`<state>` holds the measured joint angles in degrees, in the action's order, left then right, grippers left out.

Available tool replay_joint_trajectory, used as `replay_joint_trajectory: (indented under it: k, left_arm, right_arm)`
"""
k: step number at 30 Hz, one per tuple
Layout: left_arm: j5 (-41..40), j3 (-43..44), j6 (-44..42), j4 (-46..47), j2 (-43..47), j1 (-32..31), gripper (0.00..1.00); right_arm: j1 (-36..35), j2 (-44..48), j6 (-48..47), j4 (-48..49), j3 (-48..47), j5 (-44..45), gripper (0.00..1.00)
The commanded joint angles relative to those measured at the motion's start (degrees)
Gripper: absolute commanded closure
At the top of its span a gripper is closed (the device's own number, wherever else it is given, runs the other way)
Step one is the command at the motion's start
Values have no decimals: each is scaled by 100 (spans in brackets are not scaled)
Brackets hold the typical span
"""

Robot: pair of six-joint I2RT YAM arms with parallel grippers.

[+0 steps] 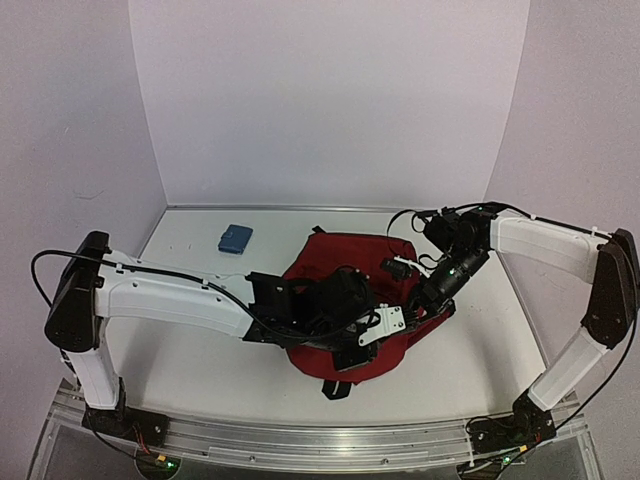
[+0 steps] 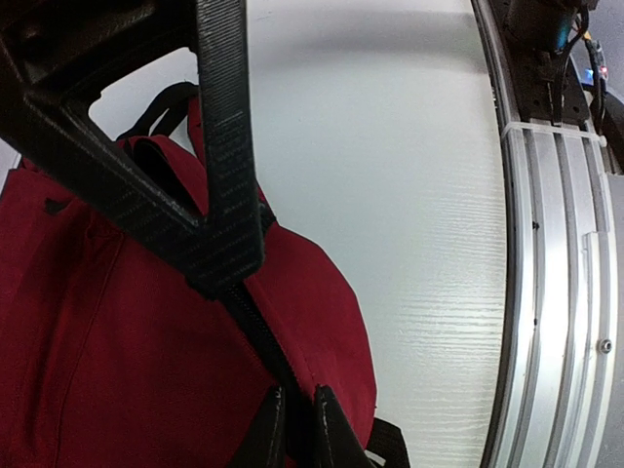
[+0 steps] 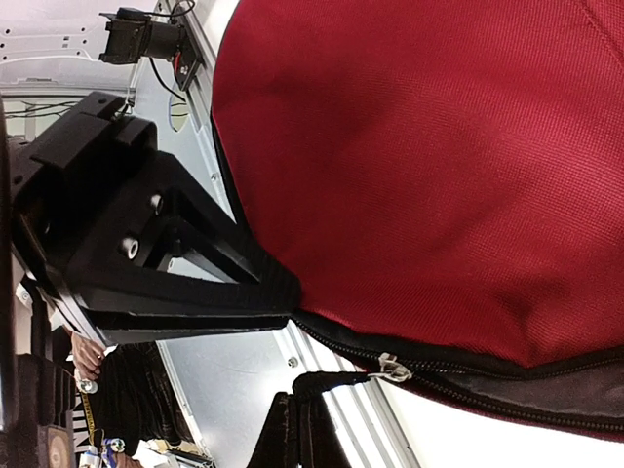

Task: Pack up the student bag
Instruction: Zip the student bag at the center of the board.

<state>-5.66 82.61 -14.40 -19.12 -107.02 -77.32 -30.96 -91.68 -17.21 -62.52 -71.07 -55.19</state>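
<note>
The student bag (image 1: 340, 255) lies in the middle of the table (image 1: 200, 360) between both arms, dark red fabric up. The left gripper (image 2: 261, 346) pinches its black zip seam (image 2: 252, 322) (fingers almost together). The right gripper (image 3: 295, 353) is closed at the bag's zipped edge, and I cannot tell whether it holds anything.

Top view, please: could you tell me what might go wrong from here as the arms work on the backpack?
1. The two grippers sit close together over the backpack, so the left gripper and the right gripper might bump each other.
2. The right gripper is shut at the zip edge. The soft fabric may slip free, or the whole bag may drag.
3. The loose black strap at the front could snag a finger.
</note>
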Motion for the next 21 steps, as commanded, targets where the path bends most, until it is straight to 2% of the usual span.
replay_joint_trajectory:
  k: [1,8,21]
  left_arm:
    - [185,29,118,-154,215,-32,99]
    - [363,-320,218,-142,508,-40,100]
    - [521,-575,264,-364,713,-54,100]
  right_arm:
    - [5,89,13,35,-65,124,100]
    - [487,-47,-183,8,-94,387,100]
    - [1542,-988,-1061,-322,-681,963,100]
